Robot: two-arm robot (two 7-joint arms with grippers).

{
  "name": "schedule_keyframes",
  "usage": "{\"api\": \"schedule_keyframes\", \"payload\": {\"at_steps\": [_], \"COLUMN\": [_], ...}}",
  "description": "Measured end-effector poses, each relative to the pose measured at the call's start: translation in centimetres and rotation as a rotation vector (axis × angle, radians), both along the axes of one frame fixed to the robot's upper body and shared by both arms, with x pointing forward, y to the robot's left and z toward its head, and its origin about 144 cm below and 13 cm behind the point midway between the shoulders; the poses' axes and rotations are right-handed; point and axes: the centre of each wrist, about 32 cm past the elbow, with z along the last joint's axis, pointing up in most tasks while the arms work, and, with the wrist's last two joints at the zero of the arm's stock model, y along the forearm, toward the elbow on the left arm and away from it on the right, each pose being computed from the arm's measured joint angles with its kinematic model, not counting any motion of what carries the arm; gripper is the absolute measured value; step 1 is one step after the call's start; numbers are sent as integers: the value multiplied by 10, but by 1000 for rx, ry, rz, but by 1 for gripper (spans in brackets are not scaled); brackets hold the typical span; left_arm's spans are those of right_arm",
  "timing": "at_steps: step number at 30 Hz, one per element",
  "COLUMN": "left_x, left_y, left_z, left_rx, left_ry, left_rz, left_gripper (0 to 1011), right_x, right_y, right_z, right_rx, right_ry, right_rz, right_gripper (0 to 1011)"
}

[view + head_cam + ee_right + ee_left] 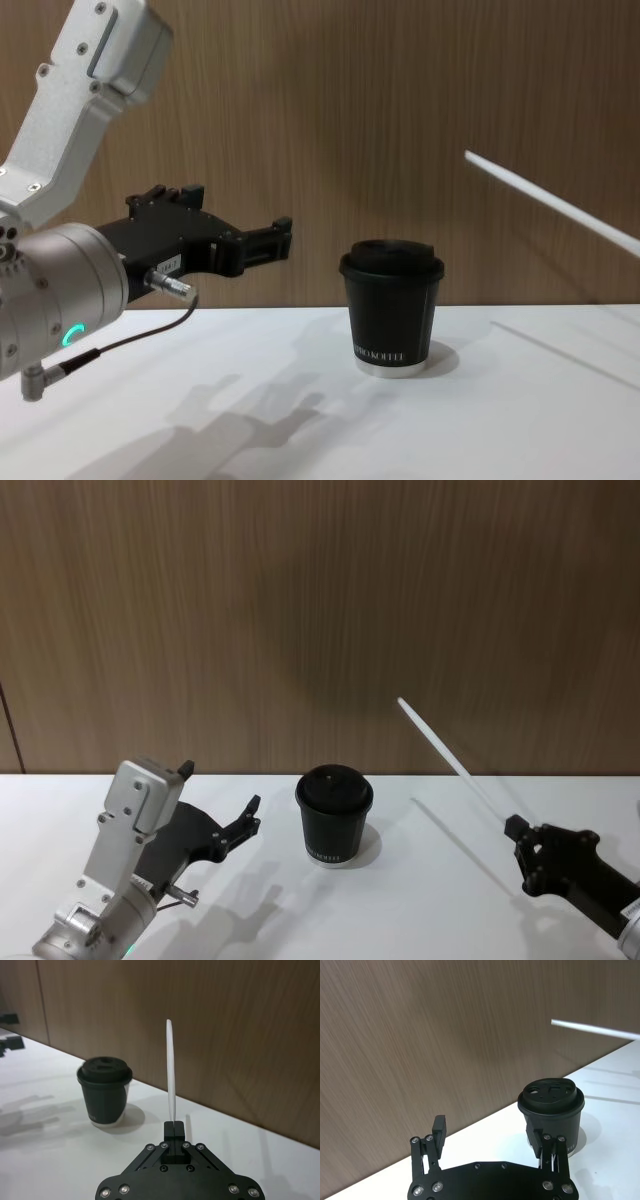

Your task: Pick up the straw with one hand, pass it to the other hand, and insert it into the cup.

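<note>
Our left hand (489, 1132) hovers above the bench (420, 910), just left of the cup (334, 815), with its fingers wide apart and nothing between them. The cup stands upright between our two hands. To its right the straw (455, 765) is in the air, and our right hand (174, 1127) is closed on its lower end. Its long axis leans up and to the left, so we judge the free upper part is what the left hand must reach.
</note>
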Motion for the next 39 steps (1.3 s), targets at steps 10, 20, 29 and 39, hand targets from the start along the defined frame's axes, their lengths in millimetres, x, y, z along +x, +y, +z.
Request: {"api": "schedule_keyframes", "payload": {"at_steps": [10, 20, 29, 39], "left_x": [0, 0, 0, 0], "left_y": [0, 0, 0, 1], "left_z": [0, 0, 0, 3], "left_rx": [0, 0, 0, -6], "left_ry": [0, 0, 0, 0], "left_rz": [0, 0, 0, -20], "left_gripper": [1003, 1003, 1003, 1004], "right_x": [4, 7, 9, 9], "right_y": [-6, -6, -1, 2], "right_z": [20, 39, 55, 64], "right_rx": [33, 84, 131, 159], "right_ry": [-88, -157, -208, -241], "right_rz": [158, 315, 431, 501], "right_gripper": [0, 0, 0, 0]}}
